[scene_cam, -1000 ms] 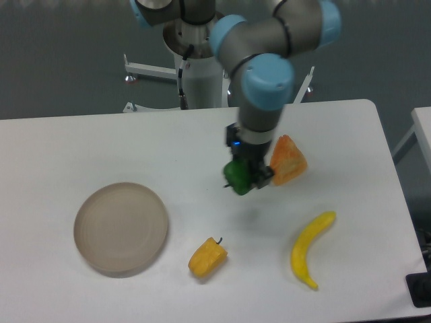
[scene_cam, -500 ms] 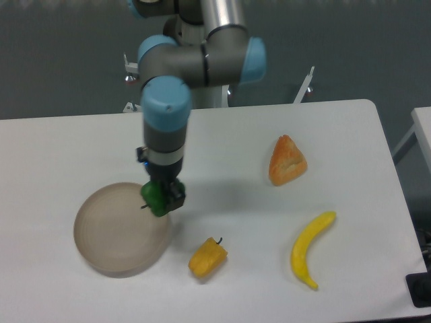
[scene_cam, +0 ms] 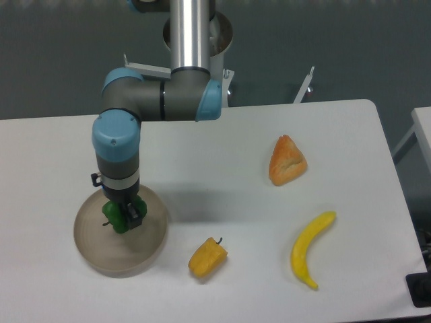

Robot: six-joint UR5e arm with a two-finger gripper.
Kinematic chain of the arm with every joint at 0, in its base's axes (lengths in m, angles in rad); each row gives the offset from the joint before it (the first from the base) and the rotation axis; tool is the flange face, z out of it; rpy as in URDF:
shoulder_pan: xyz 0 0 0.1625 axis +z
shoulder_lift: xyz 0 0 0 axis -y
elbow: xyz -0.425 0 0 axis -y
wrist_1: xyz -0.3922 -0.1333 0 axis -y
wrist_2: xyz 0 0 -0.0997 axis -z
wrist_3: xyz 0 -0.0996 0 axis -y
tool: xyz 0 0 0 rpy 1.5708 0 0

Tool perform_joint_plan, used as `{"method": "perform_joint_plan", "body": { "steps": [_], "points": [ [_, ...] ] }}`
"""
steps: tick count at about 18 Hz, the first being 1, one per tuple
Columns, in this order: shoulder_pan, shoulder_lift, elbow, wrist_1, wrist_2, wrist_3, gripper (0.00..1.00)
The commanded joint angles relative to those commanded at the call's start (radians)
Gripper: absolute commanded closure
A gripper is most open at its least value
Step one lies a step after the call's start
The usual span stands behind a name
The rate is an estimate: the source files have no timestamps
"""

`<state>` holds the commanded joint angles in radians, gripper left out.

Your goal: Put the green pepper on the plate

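The green pepper is small, glossy and dark green, and sits between the fingers of my gripper, which is shut on it. Pepper and gripper hang over the middle of the plate, a round beige-grey dish at the table's front left. Whether the pepper touches the plate's surface cannot be told from this view. The arm's wrist stands upright above the plate and hides part of its far rim.
A yellow-orange pepper lies just right of the plate. A banana lies at the front right, and an orange wedge-shaped pastry sits farther back on the right. The robot's base stands behind the table.
My gripper has carried the green pepper leftward from beside the pastry, past the plate's right rim, to over the plate's middle. Nothing else moved.
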<state>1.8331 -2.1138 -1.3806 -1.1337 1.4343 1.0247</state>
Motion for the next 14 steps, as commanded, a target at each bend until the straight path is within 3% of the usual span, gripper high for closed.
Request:
{"method": "perform_joint_plan", "body": {
  "steps": [1,7,10,14],
  "points": [
    [-0.003,0.0,-0.002,0.008,0.0,0.0,0.0],
    [-0.006,0.014,-0.008,0.006,0.009,-0.012,0.0],
    [0.011,0.049,0.001,0.003,0.014,-0.025,0.0],
    [0.161,0.123,0.006,-0.008,0.026,-0.017,0.0]
  ]
}}
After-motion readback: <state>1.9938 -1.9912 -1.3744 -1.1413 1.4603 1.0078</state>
